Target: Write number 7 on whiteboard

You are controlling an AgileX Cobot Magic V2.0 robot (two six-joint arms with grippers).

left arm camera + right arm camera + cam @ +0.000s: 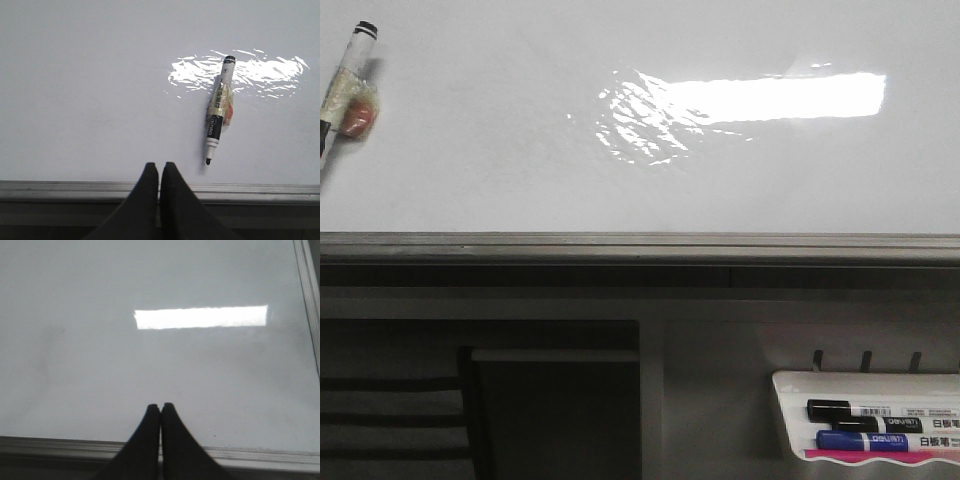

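Note:
The whiteboard (520, 150) lies flat, glossy white, with a bright glare patch. A black uncapped marker (345, 85), wrapped in tape with an orange lump on its side, lies loose on the board's far left. In the left wrist view the marker (218, 112) rests on the whiteboard (75, 100), tip toward the frame, to one side of and beyond my left gripper (159, 165). That gripper is shut on nothing, over the board's near edge. My right gripper (160, 405) is also shut and empty, over the whiteboard (75, 365). The number 7 is out of view. Neither gripper shows in the front view.
A grey metal frame (640, 245) runs along the board's near edge, and its side rail (307, 300) shows in the right wrist view. Below, at the front right, a white tray (785, 400) holds two black markers (850, 410) and a blue marker (865, 440).

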